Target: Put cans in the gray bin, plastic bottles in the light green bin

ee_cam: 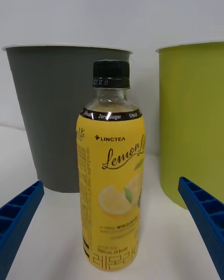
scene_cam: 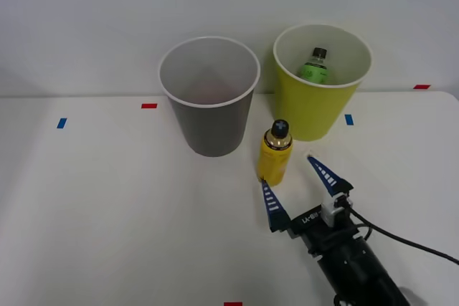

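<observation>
Table [scene_cam: 107, 213]: white surface that carried both bins and one standing bottle, with small red and blue tape marks scattered across it.
Gray bin [scene_cam: 209, 116]: stood upright at the far middle of the table, white rim up, just left of its lime neighbour and apart from it.
Light green bin [scene_cam: 315, 109]: stood upright to the right of the gray one; a green-labelled bottle [scene_cam: 314, 67] with a dark cap lay propped inside against the pale wall.
Right arm [scene_cam: 355, 266]: dark body reached in from the near right edge, a black cable trailing behind it.
Claw [scene_cam: 301, 188]: blue ribbed fingers spread wide, low over the table, holding nothing; the left tip sat just beside the yellow bottle's base, the other well off to its right.
Yellow bottle [scene_cam: 275, 154]: stood upright on the table in front of the gap between the bins; the wrist camera showed its black cap, lemon label and both bins behind it.
</observation>
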